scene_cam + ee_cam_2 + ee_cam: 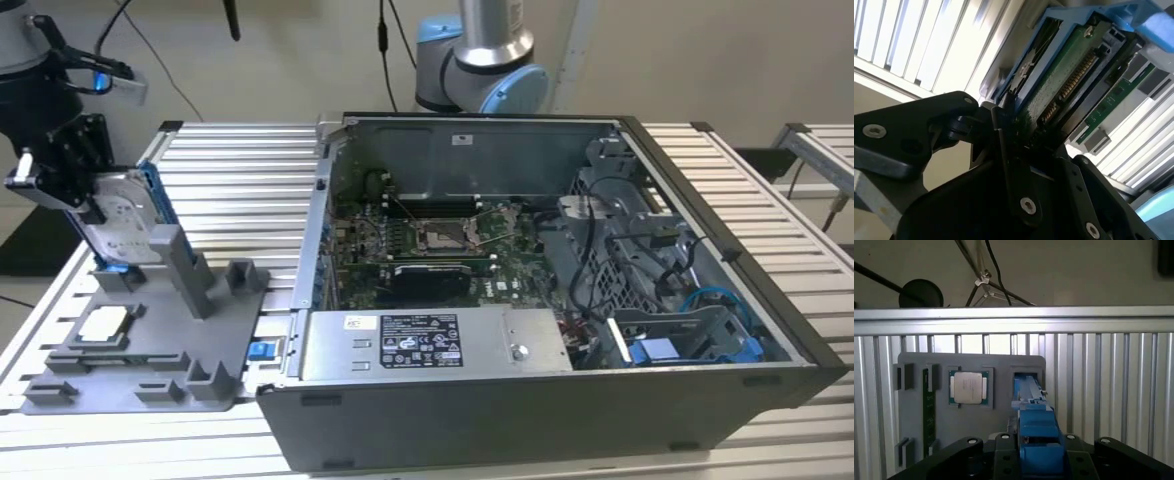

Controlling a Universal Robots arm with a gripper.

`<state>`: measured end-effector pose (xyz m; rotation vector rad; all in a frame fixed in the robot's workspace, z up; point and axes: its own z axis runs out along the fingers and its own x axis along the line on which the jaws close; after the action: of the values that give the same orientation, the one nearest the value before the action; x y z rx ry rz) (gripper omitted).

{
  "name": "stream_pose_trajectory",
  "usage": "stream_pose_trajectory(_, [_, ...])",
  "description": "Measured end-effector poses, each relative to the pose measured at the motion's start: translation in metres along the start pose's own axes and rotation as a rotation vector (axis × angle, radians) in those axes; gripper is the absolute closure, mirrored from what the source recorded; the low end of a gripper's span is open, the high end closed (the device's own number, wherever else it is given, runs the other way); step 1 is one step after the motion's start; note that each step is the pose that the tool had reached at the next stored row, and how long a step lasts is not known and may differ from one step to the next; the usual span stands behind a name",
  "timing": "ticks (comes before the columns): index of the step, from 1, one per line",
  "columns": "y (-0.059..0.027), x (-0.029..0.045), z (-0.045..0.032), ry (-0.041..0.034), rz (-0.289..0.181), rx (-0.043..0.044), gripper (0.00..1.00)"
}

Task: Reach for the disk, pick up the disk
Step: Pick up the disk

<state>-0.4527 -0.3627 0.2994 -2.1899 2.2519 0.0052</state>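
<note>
Disk [124, 215] stands on edge in a grey holder [187, 280], at the exterior view's left. The gripper [1036, 452] looks clamped on its blue frame. Pickup is in hand, and freeing it calls for a straight, square pull.

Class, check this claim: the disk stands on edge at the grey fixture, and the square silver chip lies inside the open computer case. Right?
No. The exterior view shows the chip lying on the grey fixture, outside the computer case. The disk does stand on edge at that fixture.
</note>
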Motion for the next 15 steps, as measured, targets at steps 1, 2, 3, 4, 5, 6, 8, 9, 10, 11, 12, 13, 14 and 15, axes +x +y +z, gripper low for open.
stream_pose_trajectory(1, [0.0000, 0.0000, -0.0026, 0.0000, -0.001, 0.0000, 1.00])
stream_pose_trajectory(2, [0.0000, 0.0000, -0.0052, -0.0001, -0.002, 0.0001, 1.00])
stream_pose_trajectory(3, [0.0000, 0.0000, -0.0079, -0.0001, -0.003, 0.0001, 1.00])
stream_pose_trajectory(4, [0.0000, 0.0000, -0.0106, 0.0000, -0.004, 0.0000, 1.00])
stream_pose_trajectory(5, [0.0001, -0.0001, -0.0133, 0.0000, -0.005, 0.0000, 1.00])
stream_pose_trajectory(6, [0.0000, -0.0001, -0.0160, 0.0000, -0.006, 0.0001, 1.00])
stream_pose_trajectory(8, [0.0001, -0.0001, -0.0210, 0.0000, -0.008, 0.0001, 1.00])
stream_pose_trajectory(9, [0.0001, -0.0001, -0.0232, 0.0000, -0.009, 0.0001, 1.00])
stream_pose_trajectory(10, [0.0001, -0.0001, -0.0251, 0.0000, -0.010, 0.0000, 1.00])
stream_pose_trajectory(11, [0.0001, -0.0001, -0.0270, 0.0000, -0.011, 0.0000, 1.00])
stream_pose_trajectory(12, [0.0001, -0.0001, -0.0289, 0.0000, -0.011, 0.0001, 1.00])
stream_pose_trajectory(13, [0.0001, -0.0001, -0.0310, 0.0000, -0.012, 0.0001, 1.00])
stream_pose_trajectory(14, [0.0001, -0.0001, -0.0330, 0.0000, -0.012, 0.0001, 1.00])
stream_pose_trajectory(15, [0.0001, -0.0001, -0.0350, 0.0000, -0.013, 0.0001, 1.00])
